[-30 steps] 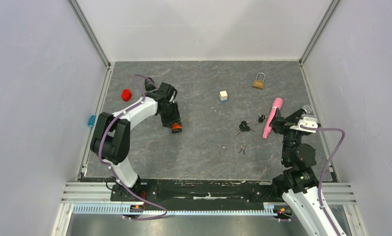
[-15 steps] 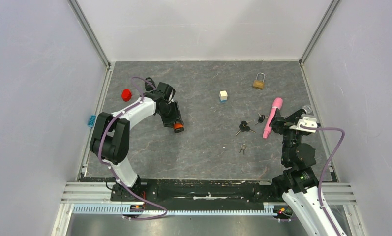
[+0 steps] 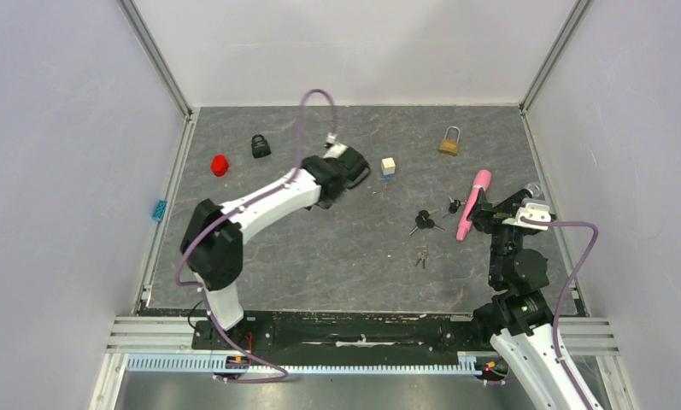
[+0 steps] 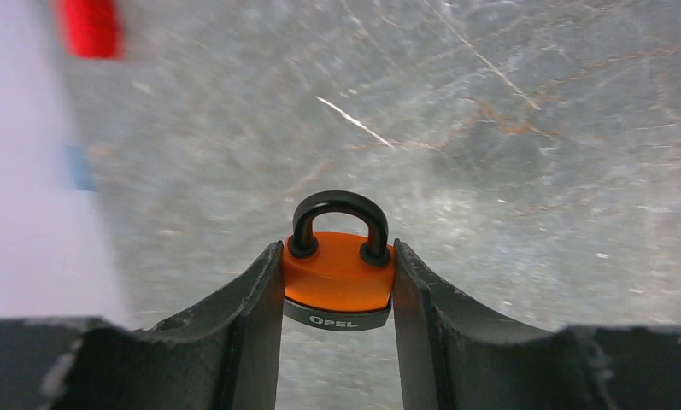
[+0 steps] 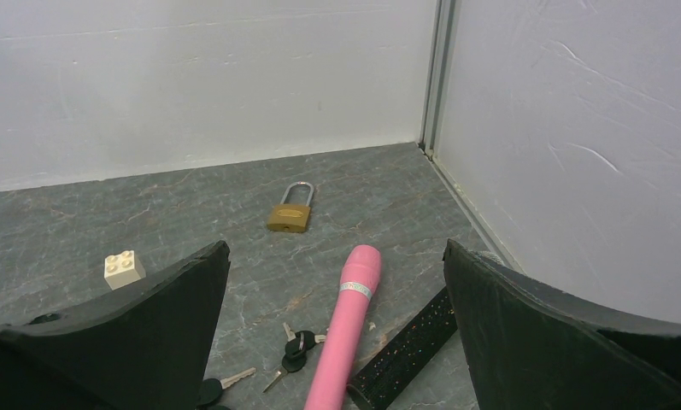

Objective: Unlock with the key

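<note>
An orange padlock (image 4: 337,275) with a black shackle and a grey base sits between the fingers of my left gripper (image 4: 337,256), which is shut on its sides and holds it above the floor. From above, that gripper (image 3: 349,171) is near mid-table and its wrist hides the lock. Black-headed keys (image 3: 424,221) lie right of centre, with another black-headed bunch (image 3: 454,205) and a small metal bunch (image 3: 421,256) nearby. My right gripper (image 5: 335,252) stands open over a pink cylinder (image 5: 347,325), with keys (image 5: 306,343) lying beside the cylinder.
A black padlock (image 3: 259,145) and a red piece (image 3: 220,165) lie at the back left. A brass padlock (image 3: 449,141) lies at the back right and a cream brick (image 3: 389,166) mid-table. A black speckled bar (image 5: 405,346) lies by the pink cylinder (image 3: 473,203). Walls enclose the grey floor.
My left arm has risen and turned, carrying the orange padlock. This uncovered the black padlock. The right arm has not moved.
</note>
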Tool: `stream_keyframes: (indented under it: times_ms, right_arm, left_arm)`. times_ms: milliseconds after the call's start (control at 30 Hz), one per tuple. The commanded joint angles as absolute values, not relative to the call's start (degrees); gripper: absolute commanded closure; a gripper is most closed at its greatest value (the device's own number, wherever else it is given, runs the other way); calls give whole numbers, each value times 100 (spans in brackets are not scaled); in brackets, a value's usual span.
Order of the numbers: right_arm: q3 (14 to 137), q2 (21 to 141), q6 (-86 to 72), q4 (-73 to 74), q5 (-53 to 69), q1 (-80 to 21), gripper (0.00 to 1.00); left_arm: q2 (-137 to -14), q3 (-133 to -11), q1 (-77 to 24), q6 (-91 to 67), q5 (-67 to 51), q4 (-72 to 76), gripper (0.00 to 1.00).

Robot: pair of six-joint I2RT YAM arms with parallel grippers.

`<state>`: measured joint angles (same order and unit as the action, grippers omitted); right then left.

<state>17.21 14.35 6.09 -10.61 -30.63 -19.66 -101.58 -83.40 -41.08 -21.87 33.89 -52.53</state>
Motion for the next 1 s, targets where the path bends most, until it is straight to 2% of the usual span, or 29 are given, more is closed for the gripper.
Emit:
stream_keyframes:
  times_ms: [0,100,200,233,500,800,867,967]
  right_arm:
    - [1886,1464,659,-1111,-3061,-1996,2]
    - [1885,1477,659,-1112,-3058,-1995,2]
    - [1886,1521,651,-1110,-3032,-1996,2]
    - [1886,1532,650,-1108,-3023,-1995,2]
    - [2096,1914,566,-870,-2602,-2017,2]
    - [3433,3842,300,432,-1468,-2013,2]
    - [3586,4131,269,580,-1213,-2018,2]
    - [3630,4301,266,622,-914,-2013,2]
  left_arm:
    - [-10827,-8840,-4738,-1263,6961,-6479,98]
    - [-11421,-9024,-4961,-1610,8440,-7430,98]
    - [-12119,-9507,-5060,-3416,9020,-9388,98]
    - [-12221,-9464,-5098,-3442,9087,-9435,98]
    - [-12518,-9442,-5186,-3720,8830,-9435,98]
    - [-12712,-9447,-5109,-3874,8440,-9268,98]
    - [-12517,-9243,-5069,-3443,8187,-8702,98]
    - [-11818,-8542,-4998,-1842,7272,-6722,98]
